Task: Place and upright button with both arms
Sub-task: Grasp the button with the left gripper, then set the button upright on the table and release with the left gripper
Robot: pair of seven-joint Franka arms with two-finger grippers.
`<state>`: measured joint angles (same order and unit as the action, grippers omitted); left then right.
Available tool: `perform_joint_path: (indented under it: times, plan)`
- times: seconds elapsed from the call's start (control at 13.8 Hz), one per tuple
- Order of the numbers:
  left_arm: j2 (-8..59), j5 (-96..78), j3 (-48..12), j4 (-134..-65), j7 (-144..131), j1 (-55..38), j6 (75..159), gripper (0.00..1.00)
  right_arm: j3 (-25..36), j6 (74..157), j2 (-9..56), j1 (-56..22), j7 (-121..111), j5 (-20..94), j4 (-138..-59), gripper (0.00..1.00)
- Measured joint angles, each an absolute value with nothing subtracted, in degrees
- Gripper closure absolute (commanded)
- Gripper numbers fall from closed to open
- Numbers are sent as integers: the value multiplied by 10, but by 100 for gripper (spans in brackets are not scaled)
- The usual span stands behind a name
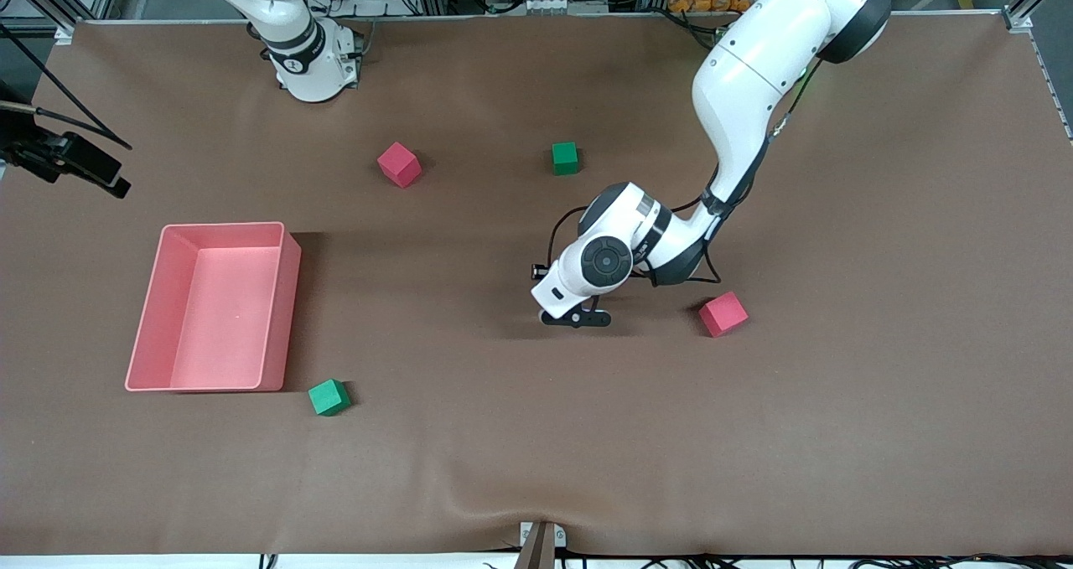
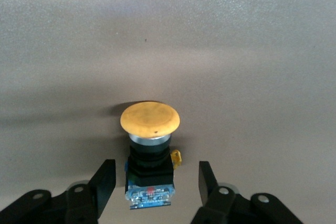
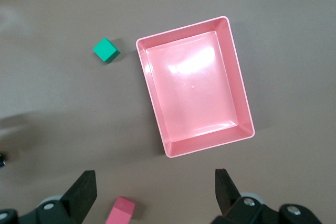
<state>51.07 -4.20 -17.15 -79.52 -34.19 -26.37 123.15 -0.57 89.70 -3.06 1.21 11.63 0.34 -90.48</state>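
Observation:
The button (image 2: 150,153) has a round orange cap and a black body. It lies on the brown table between the fingers of my left gripper (image 2: 156,174), cap pointing away from the gripper and blue underside toward the wrist camera. The jaws are open, with a gap on each side of the body. In the front view the left gripper (image 1: 577,318) is low on the table near its middle, and the hand hides the button. My right gripper (image 3: 155,198) is open and empty, high over the table beside a pink bin (image 3: 231,61); it is at the left edge of the front view.
The pink bin (image 1: 222,227) stands toward the right arm's end. A green cube (image 1: 329,397) lies just nearer the camera than it. A red cube (image 1: 399,164) and a green cube (image 1: 565,157) lie nearer the bases. Another red cube (image 1: 723,313) lies beside the left gripper.

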Motion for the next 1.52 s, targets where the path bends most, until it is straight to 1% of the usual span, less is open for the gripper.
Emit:
perform_joint_path:
  times: [0.15, 0.22, 0.29, 0.36, 0.44, 0.65, 0.94, 1.09, 1.38, 1.52]
  plan:
    - [511, -42, -171, -795, -342, -264, 1232, 51, -5, 895, -31, 12, 90, 0, -903, 0]
    - [511, -42, -171, -795, -342, -264, 1232, 61, -5, 895, -31, 12, 76, -1, -900, 0]
    - [511, -42, -171, -795, -342, -264, 1232, 77, -4, 892, -31, 12, 65, -3, -897, 0]
    - [512, -42, -171, -795, -342, -264, 1232, 91, -4, 884, -31, 12, 60, -4, -893, 0]
    - [512, -42, -171, -795, -342, -264, 1232, 100, -4, 873, -30, 12, 57, -4, -886, 0]
    - [512, -42, -171, -794, -358, -265, 1232, 100, -4, 840, -14, 12, 47, -22, -852, 0]
    - [511, -40, -168, -784, -394, -272, 1235, 100, 7, 830, 7, 12, 10, -24, -831, 0]
    - [507, -23, -155, -771, -423, -288, 1237, 100, 13, 829, 7, 12, 3, -24, -830, 0]
    - [486, 85, -118, -737, -544, -346, 1241, 100, 13, 826, 7, 12, 2, -23, -829, 0]
    - [482, 172, -110, -731, -603, -378, 1276, 100, 13, 822, 7, 12, 2, -21, -828, 0]
